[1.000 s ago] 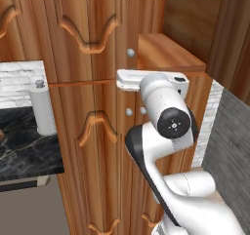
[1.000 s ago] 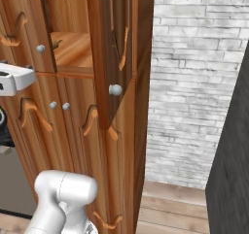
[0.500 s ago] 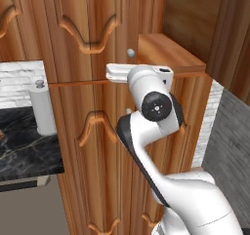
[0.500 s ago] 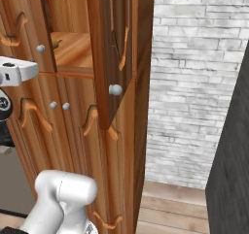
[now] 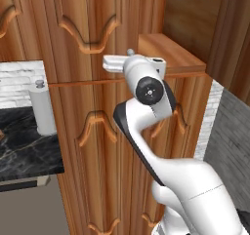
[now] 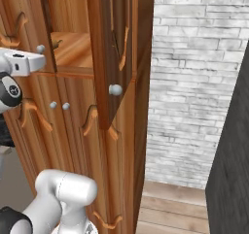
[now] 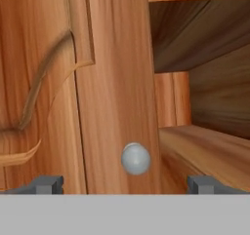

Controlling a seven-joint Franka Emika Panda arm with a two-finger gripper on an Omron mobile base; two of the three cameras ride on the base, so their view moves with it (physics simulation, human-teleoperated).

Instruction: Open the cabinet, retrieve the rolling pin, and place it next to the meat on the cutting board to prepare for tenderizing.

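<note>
Gripper (image 7: 125, 184) jaws spread wide before the round knob (image 7: 135, 158) on the cabinet (image 7: 112, 83)'s closed left door

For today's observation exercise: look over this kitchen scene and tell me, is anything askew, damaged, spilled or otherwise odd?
Nothing looks damaged or spilled. The cabinet has its right upper door swung wide open while the left upper door is shut, so the pair looks uneven. The gripper, open, faces the shut door's knob. The exposed shelf has the end of an object showing.
</note>
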